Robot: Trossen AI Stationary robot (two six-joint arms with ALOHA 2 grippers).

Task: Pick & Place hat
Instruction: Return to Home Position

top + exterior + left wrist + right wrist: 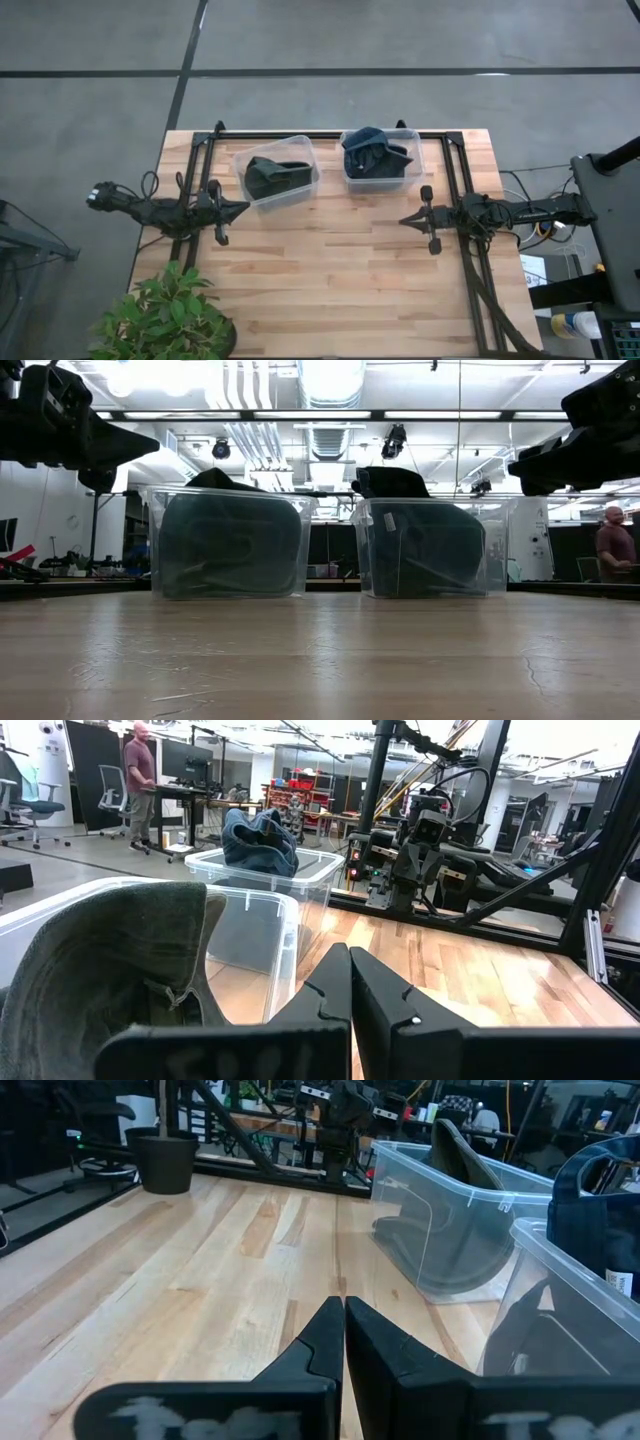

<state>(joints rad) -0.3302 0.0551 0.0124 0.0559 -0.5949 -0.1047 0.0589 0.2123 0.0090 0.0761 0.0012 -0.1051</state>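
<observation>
Two clear plastic bins stand side by side near the table's far edge. The left bin [277,170] [228,542] [120,935] [450,1220] holds a dark green hat [272,176] [110,970] that sticks up above its rim. The right bin [380,160] [432,547] [265,880] holds dark blue hats [372,150] [260,838] heaped over its rim. My left gripper [243,208] [350,965] hovers shut, just left of and nearer than the left bin. My right gripper [404,220] [344,1312] hovers shut, nearer than the right bin, empty.
A potted plant [165,318] stands at the table's near left corner. A black frame [330,135] runs along the far edge and sides. Bare wood [330,270] spreads across the middle and near side. A person [615,545] [140,780] stands in the room beyond.
</observation>
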